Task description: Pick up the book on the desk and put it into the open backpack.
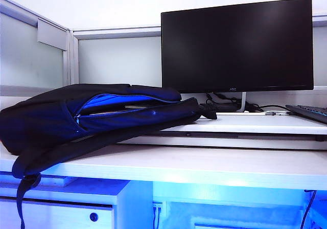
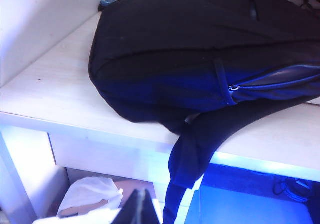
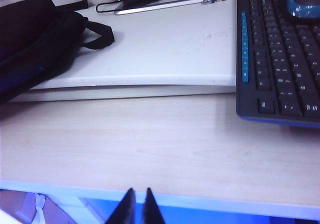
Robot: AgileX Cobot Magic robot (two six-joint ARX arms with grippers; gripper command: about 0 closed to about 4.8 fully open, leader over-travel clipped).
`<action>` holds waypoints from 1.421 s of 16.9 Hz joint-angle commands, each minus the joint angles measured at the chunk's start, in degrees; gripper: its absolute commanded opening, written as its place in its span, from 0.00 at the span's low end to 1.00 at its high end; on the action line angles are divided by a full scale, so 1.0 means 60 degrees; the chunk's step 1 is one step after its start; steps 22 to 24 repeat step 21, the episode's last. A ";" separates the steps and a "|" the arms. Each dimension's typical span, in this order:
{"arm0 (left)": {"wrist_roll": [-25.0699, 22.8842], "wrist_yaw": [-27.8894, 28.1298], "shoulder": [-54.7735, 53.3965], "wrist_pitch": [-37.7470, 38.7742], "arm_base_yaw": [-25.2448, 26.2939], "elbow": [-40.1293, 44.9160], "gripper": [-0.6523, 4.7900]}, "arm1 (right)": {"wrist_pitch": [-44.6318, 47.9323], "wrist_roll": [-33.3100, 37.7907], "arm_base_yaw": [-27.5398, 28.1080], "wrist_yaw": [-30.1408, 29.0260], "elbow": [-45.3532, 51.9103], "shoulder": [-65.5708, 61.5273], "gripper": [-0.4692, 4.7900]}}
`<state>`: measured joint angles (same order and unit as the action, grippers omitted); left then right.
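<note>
Monitor (image 1: 237,44) logo perhaps illegible; end effectors low

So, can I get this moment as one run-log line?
backpack: lying on desk, zipper open | book: pale edge possibly inside opening | left gripper: shut, empty, above desk level | right gripper: shut, empty, at desk's front edge

Exterior view: low, level with desk (image 1: 204,170) edge, facing monitor (image 1: 237,44). Both wrist views: off desk front edge, angled down; left close on backpack (image 2: 200,59), right near keyboard (image 3: 280,49). All share backpack.
</note>
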<state>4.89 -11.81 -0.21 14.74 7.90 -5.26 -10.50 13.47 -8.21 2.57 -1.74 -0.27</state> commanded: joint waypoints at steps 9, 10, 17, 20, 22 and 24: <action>0.0091 0.0022 -0.0004 0.1319 0.0011 0.0029 0.11 | 0.0076 -0.0029 -0.0004 0.0044 -0.0055 0.0033 0.15; 0.0288 -0.0015 -0.0004 0.1319 0.0011 0.0029 0.11 | 0.0076 -0.0029 -0.0004 0.0040 -0.0055 0.0033 0.15; 0.0608 0.0004 -0.0004 0.1319 0.0011 0.0025 0.11 | 0.0076 -0.0029 -0.0004 0.0044 -0.0055 0.0033 0.15; 0.0612 0.0004 -0.0004 0.1319 0.0011 0.0025 0.11 | 0.0076 -0.0029 -0.0004 0.0044 -0.0055 0.0033 0.15; 0.0608 0.0004 -0.0004 0.1319 0.0011 0.0025 0.11 | 0.0076 -0.0029 -0.0004 0.0044 -0.0055 0.0033 0.15; 0.0608 0.0004 -0.0004 0.1319 0.0011 0.0025 0.11 | 0.0076 -0.0029 -0.0004 0.0044 -0.0055 0.0033 0.15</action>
